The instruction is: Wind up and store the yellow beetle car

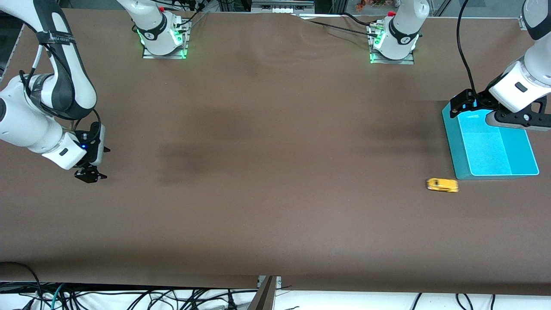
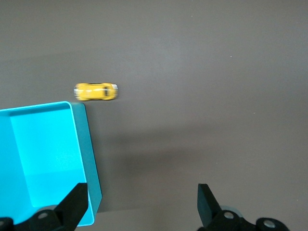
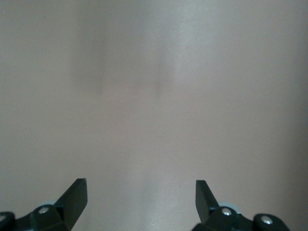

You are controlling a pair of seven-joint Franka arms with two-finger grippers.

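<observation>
yellow beetle car on table beside teal bin; left tool over bin, right tool idle, both wide

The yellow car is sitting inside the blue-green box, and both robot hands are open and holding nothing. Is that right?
Not quite. The yellow car is not in the box; it sits on the table just outside the teal bin, nearer the front camera, as the front view shows. The rest is right: the left hand and right hand are open and hold nothing.

Brown table w/ soft shadows; cables on white floor below edge.
</observation>
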